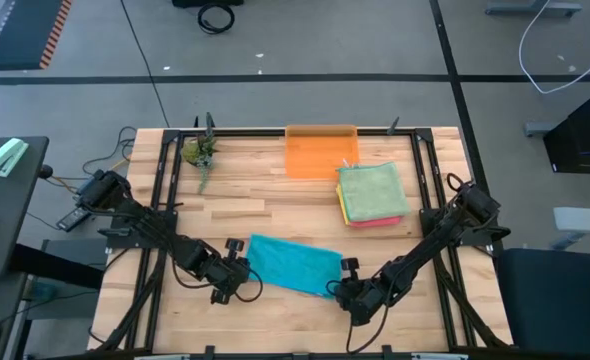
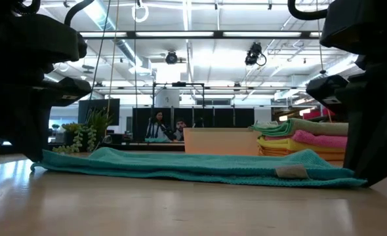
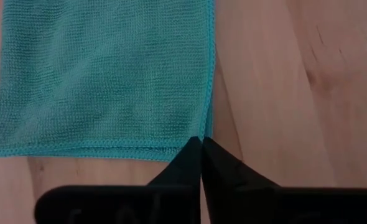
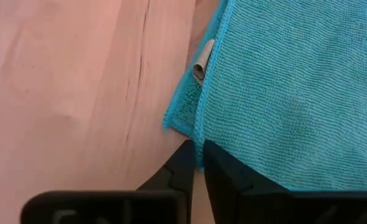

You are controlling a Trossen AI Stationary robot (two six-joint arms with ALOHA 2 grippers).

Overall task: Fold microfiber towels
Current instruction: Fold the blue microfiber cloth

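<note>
Teal towel (image 1: 293, 265) folded flat near table's front, green-topped stack (image 1: 372, 194) behind, perhaps four towels

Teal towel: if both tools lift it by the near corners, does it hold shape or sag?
Probably sags: the teal towel lies limp and flat on the table, layers doubled at its edge. Likely light, being thin knit cloth. The left tool and right tool pinch only edges, so the middle should droop.

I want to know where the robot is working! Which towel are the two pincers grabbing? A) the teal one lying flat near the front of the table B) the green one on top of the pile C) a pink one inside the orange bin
A: the left pincer and right pincer each pinch an edge of the flat teal towel, while the pile of towels sits untouched beside the orange bin.
</note>
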